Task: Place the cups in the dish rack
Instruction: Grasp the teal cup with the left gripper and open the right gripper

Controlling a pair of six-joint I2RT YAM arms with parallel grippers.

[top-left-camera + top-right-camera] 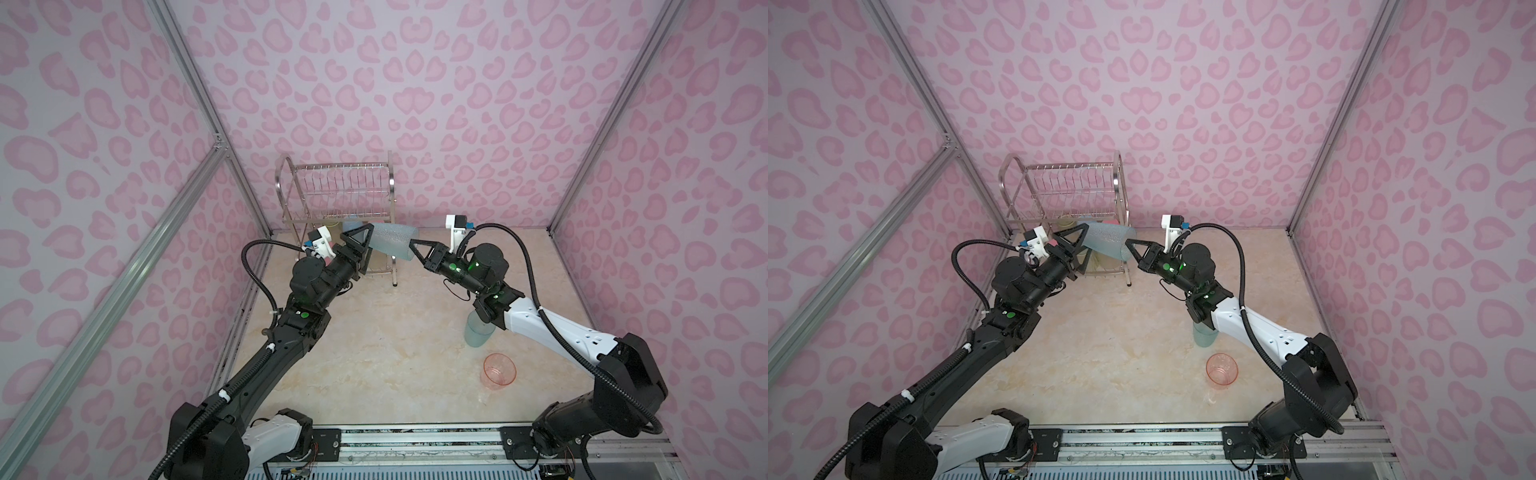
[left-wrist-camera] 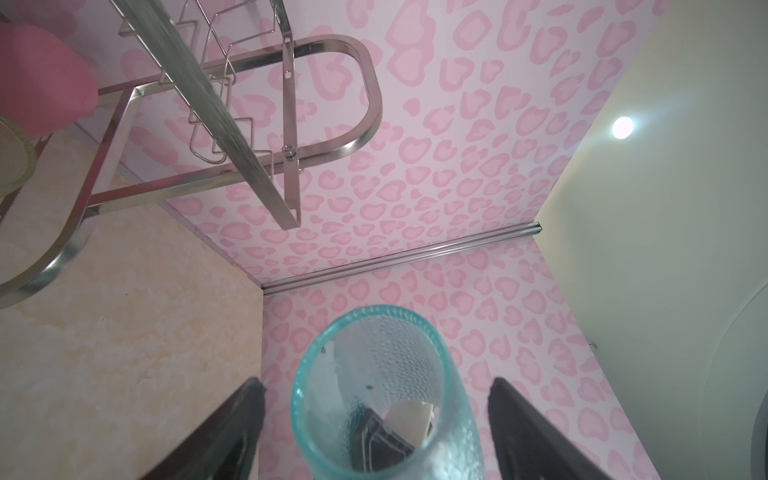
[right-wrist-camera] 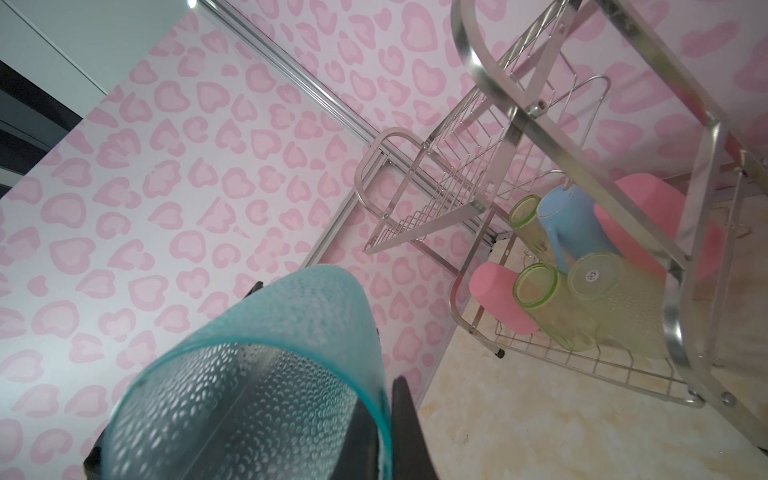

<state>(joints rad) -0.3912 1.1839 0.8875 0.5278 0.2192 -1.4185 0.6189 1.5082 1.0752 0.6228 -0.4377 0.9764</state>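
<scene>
Near the tabletop's far edge, before the dish rack, the right gripper pinches the teal cup by its rim while the left gripper, gaping around its base, should probably clamp squarely before any release.

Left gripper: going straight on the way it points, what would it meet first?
The teal cup: it lies between the left gripper's open fingers, untouched, with the right gripper pinching its far rim. Its near end would probably reach the palm.

Robot lab cell: pink-print wall panels, aluminium frame posts, arms on base rail.
</scene>
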